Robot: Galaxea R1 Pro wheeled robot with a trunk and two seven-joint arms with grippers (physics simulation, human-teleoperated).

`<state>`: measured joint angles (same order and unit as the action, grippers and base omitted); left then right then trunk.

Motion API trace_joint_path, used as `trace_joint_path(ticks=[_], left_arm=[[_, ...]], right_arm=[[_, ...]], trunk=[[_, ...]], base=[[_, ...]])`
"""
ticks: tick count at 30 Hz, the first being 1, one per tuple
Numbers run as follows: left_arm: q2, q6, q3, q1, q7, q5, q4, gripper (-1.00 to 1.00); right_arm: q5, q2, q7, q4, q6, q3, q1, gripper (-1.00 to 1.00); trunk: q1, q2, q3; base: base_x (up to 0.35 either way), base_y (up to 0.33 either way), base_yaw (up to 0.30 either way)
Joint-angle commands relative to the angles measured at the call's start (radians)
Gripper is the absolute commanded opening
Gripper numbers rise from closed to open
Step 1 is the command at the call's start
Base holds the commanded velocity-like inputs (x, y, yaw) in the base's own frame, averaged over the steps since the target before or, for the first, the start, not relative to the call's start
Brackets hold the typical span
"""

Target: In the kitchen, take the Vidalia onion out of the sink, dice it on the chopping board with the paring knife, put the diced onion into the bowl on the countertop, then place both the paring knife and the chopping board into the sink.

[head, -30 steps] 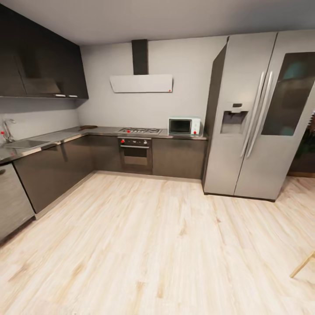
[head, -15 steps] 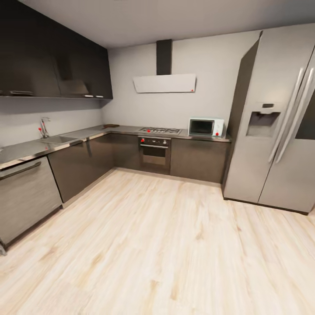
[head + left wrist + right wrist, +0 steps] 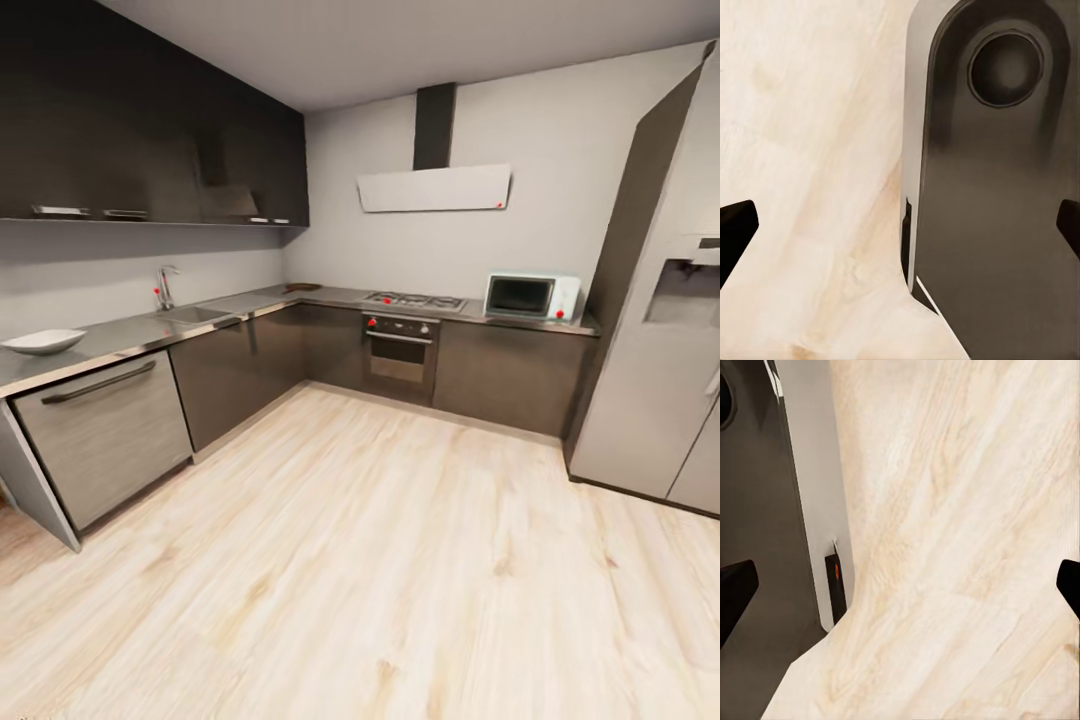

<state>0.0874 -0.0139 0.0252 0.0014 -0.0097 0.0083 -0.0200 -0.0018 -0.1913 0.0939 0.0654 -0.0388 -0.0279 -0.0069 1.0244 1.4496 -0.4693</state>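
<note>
Across the floor, sink and bowl sit on the countertop; both grippers hang spread and empty, presumably stowed for driving.

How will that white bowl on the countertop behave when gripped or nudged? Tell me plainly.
The bowl is shallow and wide, so it probably won't tip, and would slide rather than roll. The countertop looks glossy, so a push may send it skidding easily. Its thin flared rim suggests a rigid, possibly breakable dish, best gripped at the edge. At this range material and weight stay uncertain.
</note>
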Motion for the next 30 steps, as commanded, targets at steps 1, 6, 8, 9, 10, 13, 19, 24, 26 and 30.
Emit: trace_joint_path(ticks=[1, 6, 8, 9, 10, 13, 19, 24, 26, 30], left_arm=[[0.0, -0.001, 0.002, 0.0, -0.001, 0.001, -0.001, 1.0], [0.0, -0.001, 0.002, 0.0, -0.001, 0.001, -0.001, 1.0], [0.0, -0.001, 0.002, 0.0, -0.001, 0.001, -0.001, 1.0], [0.0, -0.001, 0.002, 0.0, -0.001, 0.001, -0.001, 1.0], [0.0, -0.001, 0.002, 0.0, -0.001, 0.001, -0.001, 1.0], [0.0, -0.001, 0.002, 0.0, -0.001, 0.001, -0.001, 1.0], [0.0, -0.001, 0.002, 0.0, -0.001, 0.001, -0.001, 1.0], [0.0, -0.001, 0.002, 0.0, -0.001, 0.001, -0.001, 1.0], [0.0, -0.001, 0.002, 0.0, -0.001, 0.001, -0.001, 1.0], [0.0, -0.001, 0.002, 0.0, -0.001, 0.001, -0.001, 1.0]], right_arm=[[0.0, 0.0, 0.004, 0.002, -0.004, -0.003, -0.001, 1.0], [0.0, 0.0, 0.003, 0.002, -0.004, -0.003, -0.001, 1.0], [0.0, 0.0, 0.003, 0.002, -0.004, -0.003, -0.001, 1.0], [0.0, 0.0, 0.003, 0.002, -0.004, -0.003, -0.001, 1.0], [-0.001, 0.0, 0.003, 0.002, -0.004, -0.003, -0.001, 1.0], [-0.001, 0.002, 0.003, 0.002, -0.005, -0.003, -0.001, 1.0], [-0.001, 0.003, 0.003, 0.002, -0.005, -0.003, -0.001, 1.0], [-0.001, 0.003, 0.003, 0.002, -0.005, -0.003, -0.001, 1.0], [-0.001, 0.003, 0.003, 0.002, -0.005, -0.003, -0.001, 1.0], [-0.001, 0.004, 0.003, 0.002, -0.006, -0.003, -0.001, 1.0]], trunk=[[0.001, 0.0, -0.001], [0.001, 0.0, -0.001], [0.001, 0.0, -0.001], [0.001, 0.0, -0.001], [0.001, 0.0, -0.001], [0.001, 0.0, -0.001], [0.001, 0.0, -0.001], [0.001, 0.0, -0.001], [0.001, 0.0, -0.001], [0.001, 0.0, -0.001]], base=[[0.333, 0.0, 0.297], [0.34, 0.0, 0.293], [0.342, 0.0, 0.252], [0.342, 0.0, 0.235], [0.342, 0.0, 0.213], [0.342, 0.0, 0.187], [0.342, 0.0, 0.084], [0.342, 0.0, 0.008], [0.342, -0.01, 0.002], [0.34, -0.086, 0.001]])
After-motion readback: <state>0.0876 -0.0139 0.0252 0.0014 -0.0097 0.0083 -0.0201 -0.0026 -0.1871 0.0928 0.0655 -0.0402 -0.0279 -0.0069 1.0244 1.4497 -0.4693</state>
